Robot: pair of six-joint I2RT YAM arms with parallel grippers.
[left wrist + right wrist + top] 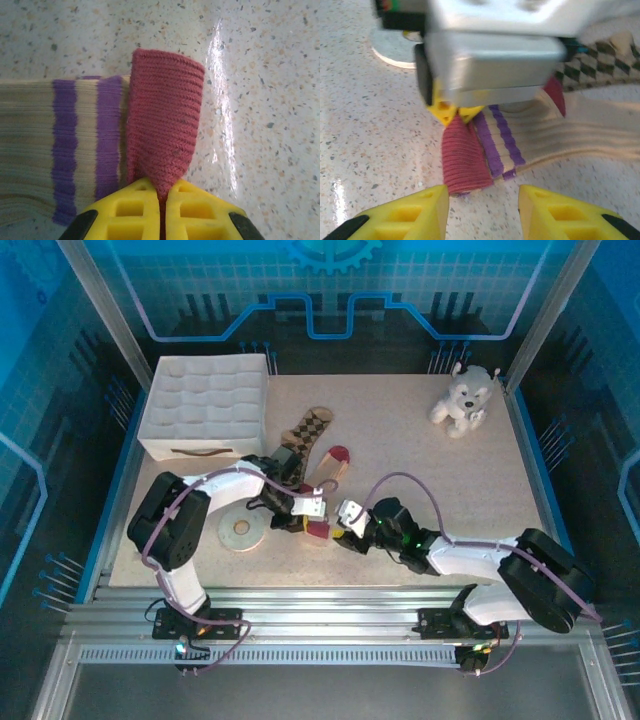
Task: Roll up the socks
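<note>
1 sock (331,477), axis nr-far, cuff (318,530) nearest

Mid-tabletop (430,490), the nearer sock (330,478) lies before the farther sock (310,428), its end in the left gripper (312,528). Right gripper (345,525) beside. Box (170,445) rear-left, plush dog (462,400) rear-right, disc (240,533) front-left.
</note>
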